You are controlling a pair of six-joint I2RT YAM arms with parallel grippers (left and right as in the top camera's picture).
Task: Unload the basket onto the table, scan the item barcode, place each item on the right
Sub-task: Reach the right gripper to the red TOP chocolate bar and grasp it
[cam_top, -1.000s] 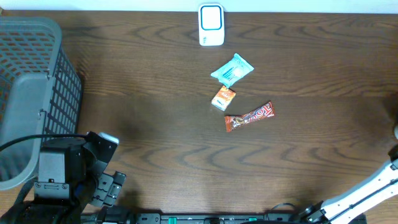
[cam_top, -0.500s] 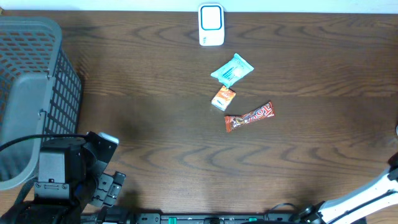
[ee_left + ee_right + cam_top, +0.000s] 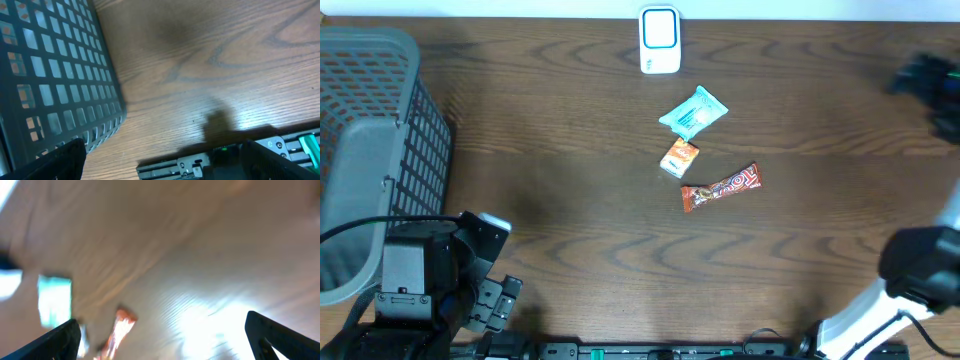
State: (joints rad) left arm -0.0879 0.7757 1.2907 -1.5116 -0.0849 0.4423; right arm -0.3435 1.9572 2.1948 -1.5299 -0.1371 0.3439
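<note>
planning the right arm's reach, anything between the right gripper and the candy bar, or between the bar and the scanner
Only bare table separates the open right gripper from the candy bar. Toward the scanner, the teal packet lies on the straight line, the orange box just beside it; a lifted carry should clear both.

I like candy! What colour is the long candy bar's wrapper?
The candy bar is orange-red, clearest in the overhead view.
</note>
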